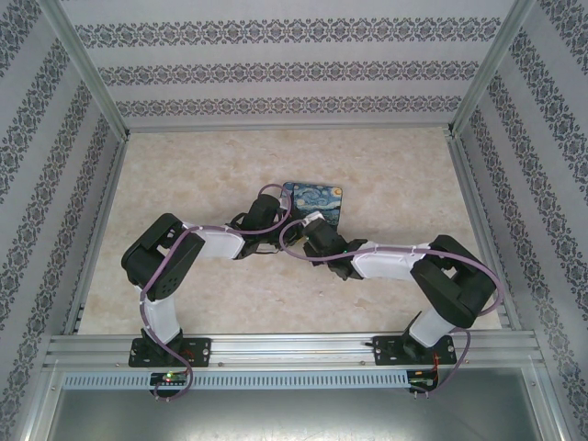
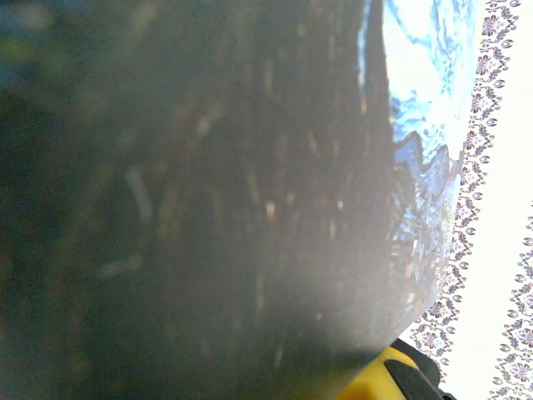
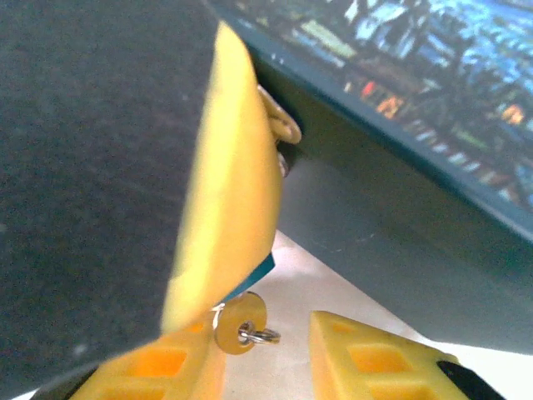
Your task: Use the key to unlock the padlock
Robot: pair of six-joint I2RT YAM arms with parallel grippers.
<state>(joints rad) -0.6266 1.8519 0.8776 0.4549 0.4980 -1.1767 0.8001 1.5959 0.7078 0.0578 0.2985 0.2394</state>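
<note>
Centring right gripper (image 3: 265, 346), jaws part-open, squarely about key (image 3: 240, 323) before twisting; left gripper (image 1: 272, 241) is clamping padlock (image 3: 256, 273) steady.

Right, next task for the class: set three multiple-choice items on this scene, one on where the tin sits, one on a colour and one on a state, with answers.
1. On the table, the tin lies: A at the far left corner; B near the middle; C against the right wall.
2. The right gripper has fingers coloured: A black; B red; C yellow.
3. Those fingers stand: A apart; B pressed together; C clamped on the tin.
Answers: 1 B, the top view shows the tin near the centre. 2 C, the right wrist view shows yellow fingers. 3 A, a clear gap shows between them.
</note>
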